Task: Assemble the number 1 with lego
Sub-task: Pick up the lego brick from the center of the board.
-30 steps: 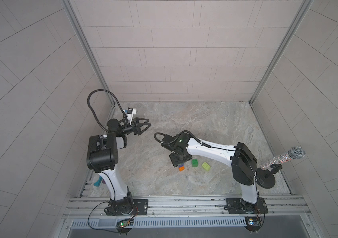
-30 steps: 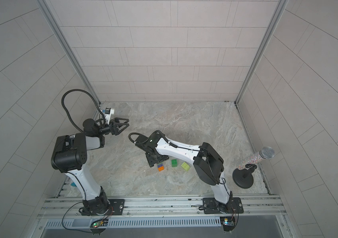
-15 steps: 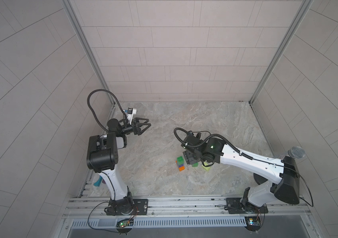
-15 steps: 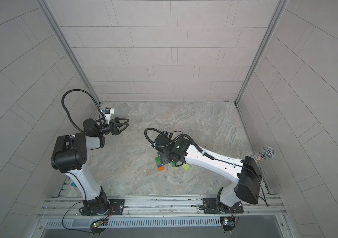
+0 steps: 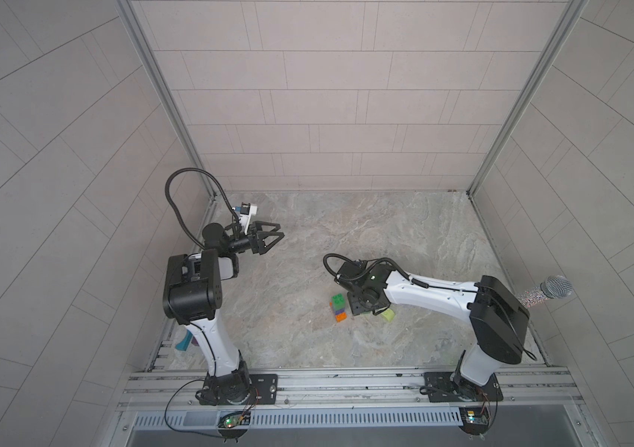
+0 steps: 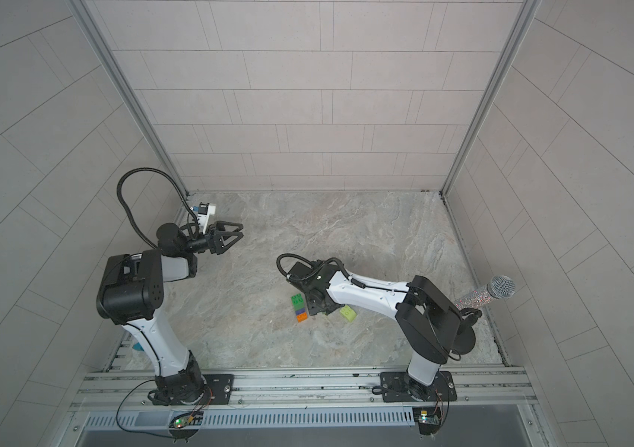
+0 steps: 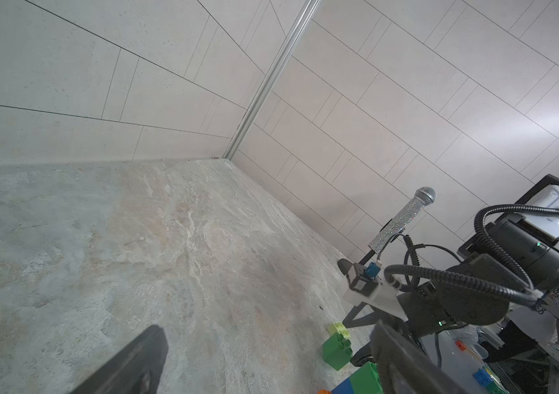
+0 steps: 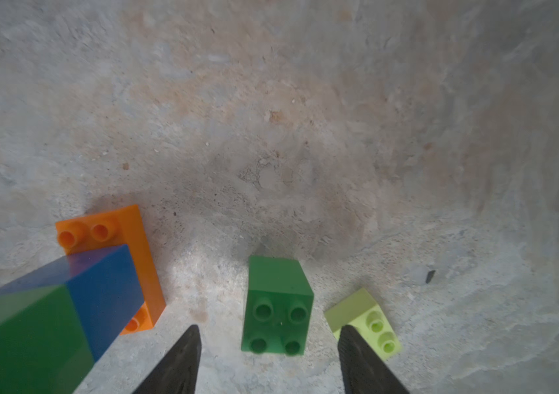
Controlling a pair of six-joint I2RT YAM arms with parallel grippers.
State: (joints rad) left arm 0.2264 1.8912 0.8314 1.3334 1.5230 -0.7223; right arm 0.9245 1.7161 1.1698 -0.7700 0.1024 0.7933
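The number 1 [image 5: 338,305], an orange-blue-green stack, stands on the desk [image 5: 385,224] in a top view; left claw [image 5: 281,230] gapes wide, empty. Right wrist view: right claw [image 8: 268,327] spread, straddling a loose green brick [image 8: 276,307], lime brick [image 8: 363,320] beside.

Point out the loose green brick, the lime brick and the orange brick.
loose green brick [image 8: 278,327], right wrist view, studded face
lime brick [image 8: 356,307], right wrist view, smooth face
orange brick [image 8: 102,231], right wrist view, exposed stud

In both top views the wrist [image 5: 366,298] hides the right gripper [image 8: 269,326] and loose green brick [image 8: 276,307] (right wrist view crops the brick stack [image 8: 100,290]).
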